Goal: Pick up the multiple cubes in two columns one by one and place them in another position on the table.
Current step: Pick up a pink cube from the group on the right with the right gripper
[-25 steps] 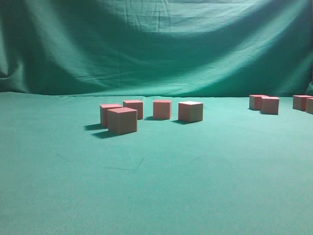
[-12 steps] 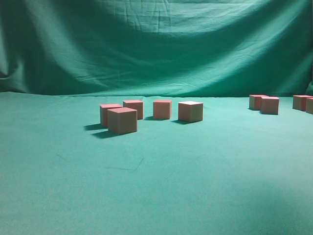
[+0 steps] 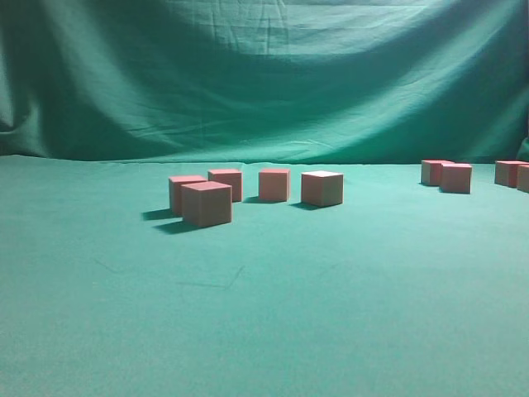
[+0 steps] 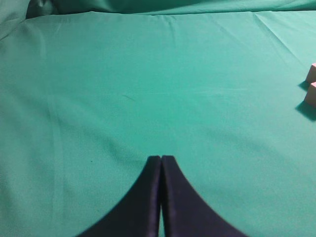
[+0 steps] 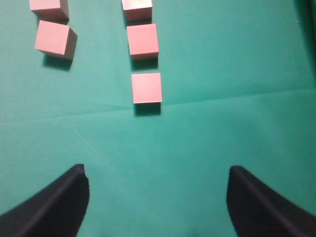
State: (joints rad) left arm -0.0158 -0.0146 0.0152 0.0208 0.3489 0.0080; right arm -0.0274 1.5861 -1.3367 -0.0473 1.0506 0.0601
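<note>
Several pink-red cubes stand on the green cloth. In the exterior view one group sits left of centre, with the nearest cube in front and a paler cube at its right end. A second group sits at the far right. No gripper shows in that view. In the right wrist view my right gripper is open and empty. Ahead of it are a column of three cubes, the nearest, and a second column to the left. My left gripper is shut and empty over bare cloth, with two cube edges at the right border.
A green cloth backdrop hangs behind the table. Green cloth stretches from the cubes to the front edge in the exterior view. A fold line in the cloth runs just in front of the nearest cube in the right wrist view.
</note>
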